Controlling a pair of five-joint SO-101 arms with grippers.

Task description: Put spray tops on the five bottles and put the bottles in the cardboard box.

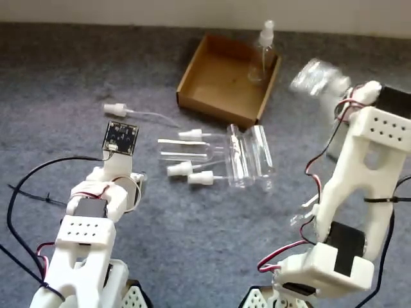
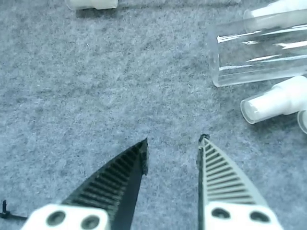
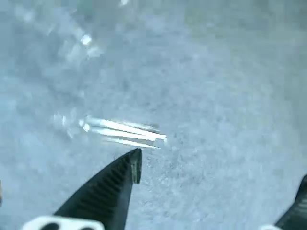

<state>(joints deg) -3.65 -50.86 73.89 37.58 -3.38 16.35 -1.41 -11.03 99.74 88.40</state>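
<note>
Plainly, left gripper (image 2: 172,146) parted over carpet (image 2: 96,96), holding nothing, right gripper (image 3: 220,167) spread wide, also holding nothing

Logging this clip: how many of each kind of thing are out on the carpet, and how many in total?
Cardboard box: 1
Topped bottle in the box: 1
Bare bottles lying mid-carpet: 3
Blurred bottle, far right, likely: 1
Loose spray tops: 4
Total: 10

Grey carpet (image 2: 86,86) extends beneath and ahead of the left fingers (image 2: 117,184); a black cable tie (image 2: 5,209) lies on it, beside the dark finger.
</note>
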